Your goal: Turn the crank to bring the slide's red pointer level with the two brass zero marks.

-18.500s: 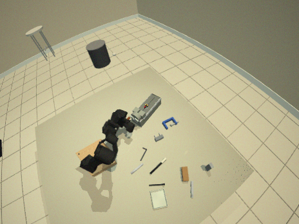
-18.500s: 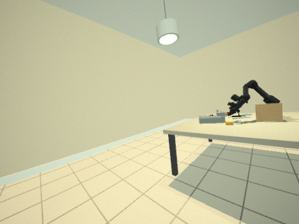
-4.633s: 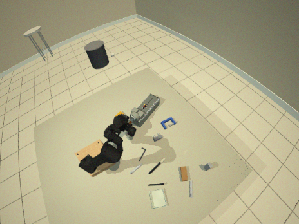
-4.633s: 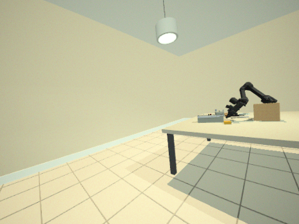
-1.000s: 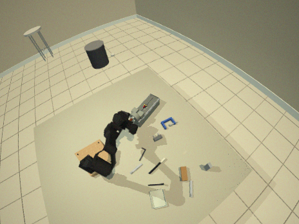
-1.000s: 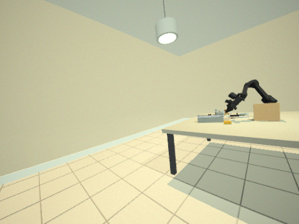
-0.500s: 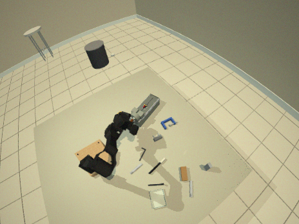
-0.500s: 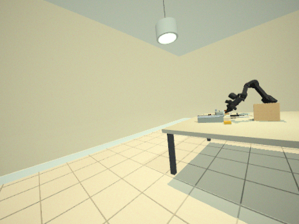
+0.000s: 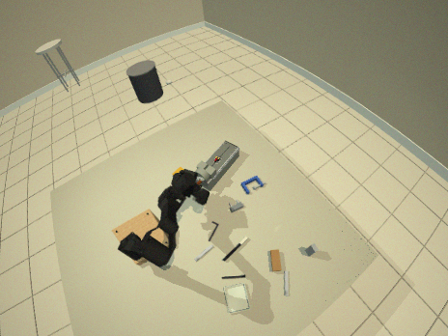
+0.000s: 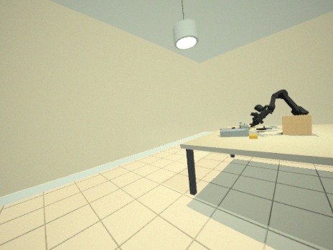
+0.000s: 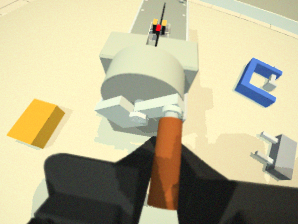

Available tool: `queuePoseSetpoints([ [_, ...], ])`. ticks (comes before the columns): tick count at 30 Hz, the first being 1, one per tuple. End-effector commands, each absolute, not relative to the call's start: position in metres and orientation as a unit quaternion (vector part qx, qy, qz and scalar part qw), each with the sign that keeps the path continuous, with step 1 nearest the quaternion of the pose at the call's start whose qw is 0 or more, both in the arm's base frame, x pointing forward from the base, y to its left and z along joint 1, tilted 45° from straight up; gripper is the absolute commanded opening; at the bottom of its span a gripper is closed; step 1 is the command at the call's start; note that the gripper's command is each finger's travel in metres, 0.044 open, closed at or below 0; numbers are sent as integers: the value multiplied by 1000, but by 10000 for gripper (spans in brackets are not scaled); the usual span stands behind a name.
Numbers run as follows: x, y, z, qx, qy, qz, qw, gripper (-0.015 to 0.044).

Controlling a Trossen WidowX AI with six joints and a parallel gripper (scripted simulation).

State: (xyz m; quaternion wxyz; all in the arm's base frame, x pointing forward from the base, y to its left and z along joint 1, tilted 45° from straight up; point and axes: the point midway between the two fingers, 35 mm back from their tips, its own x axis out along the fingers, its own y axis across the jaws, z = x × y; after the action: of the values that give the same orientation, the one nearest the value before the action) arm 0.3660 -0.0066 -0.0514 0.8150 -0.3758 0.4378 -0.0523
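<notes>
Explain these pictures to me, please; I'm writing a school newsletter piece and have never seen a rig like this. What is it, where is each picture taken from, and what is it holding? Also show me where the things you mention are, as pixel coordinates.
The black arm (image 9: 169, 212) (image 10: 278, 98) stands on a wooden block (image 9: 130, 227) (image 10: 297, 125). One picture looks down from above, one looks across the room at the table (image 10: 251, 149), and one looks out from the arm's wrist.

The tool (image 11: 164, 142) at its end is closed on an orange handle (image 11: 168, 145). That handle belongs to a crank on a grey machine (image 9: 226, 156) (image 10: 234, 133) (image 11: 145, 65), which has a small red pointer (image 11: 158, 28).

Around it lie a yellow block (image 10: 253, 136) (image 11: 35, 122), a blue bracket (image 9: 250, 181) (image 11: 249, 84) and several other small items.
</notes>
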Motion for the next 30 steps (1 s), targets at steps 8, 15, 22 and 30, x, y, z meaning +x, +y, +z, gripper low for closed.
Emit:
queuePoseSetpoints([
  [8,366,-23,-58,-374,440,-59,814,0],
  [15,365,-29,-66,-374,440,-59,814,0],
  [22,363,-33,-75,-374,440,-59,814,0],
  [30,360,-33,-86,-374,440,-59,814,0],
])
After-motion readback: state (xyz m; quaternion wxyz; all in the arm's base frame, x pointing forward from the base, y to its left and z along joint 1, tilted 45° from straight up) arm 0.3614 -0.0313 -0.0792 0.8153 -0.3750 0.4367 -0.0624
